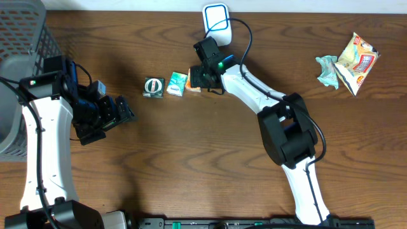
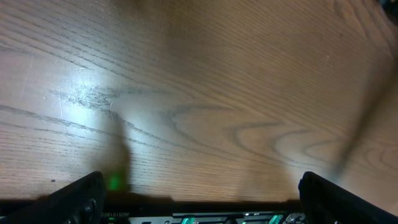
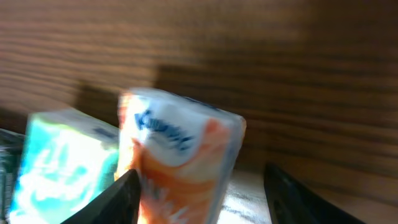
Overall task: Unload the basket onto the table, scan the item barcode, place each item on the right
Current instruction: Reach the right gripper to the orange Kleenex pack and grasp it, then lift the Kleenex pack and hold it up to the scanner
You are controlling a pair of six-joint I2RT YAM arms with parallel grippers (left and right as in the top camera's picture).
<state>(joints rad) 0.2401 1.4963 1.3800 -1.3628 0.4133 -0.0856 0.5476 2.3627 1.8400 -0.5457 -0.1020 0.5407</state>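
- Orange-and-white carton (image 3: 183,162) standing on the table (image 1: 210,146), just beside a green-and-white box (image 1: 177,83), with a dark packet bearing a round label (image 1: 154,86) next along the row.
- Right pincer (image 1: 202,77) at the carton, one jaw on each side. Gap visible on one side in the wrist view, so still closing rather than clamped, and nothing lifted.
- Left pincer (image 1: 121,114) spread wide and holding nothing, hovering over bare wood, apart from the row.
- White device (image 1: 216,16) at the far edge of the table, near the carton; taken here for the barcode reader.
- Step in hand, by the look of it: the pick-up of the carton, ahead of any pass at the reader. Scan itself not yet done.
- Next move, as judged: closing squarely on the carton's sides without nudging the green-and-white box, then lifting and turning the barcode face toward the white device.
- Barcode not visible in any view and the wrist picture blurred, so the right face to present unknown.
- Possible trouble: a light carton, likely to tip or skid if one finger meets it first.
- Snack packets (image 1: 356,57) far to the right and a grey basket (image 1: 19,63) at the left, both out of play.
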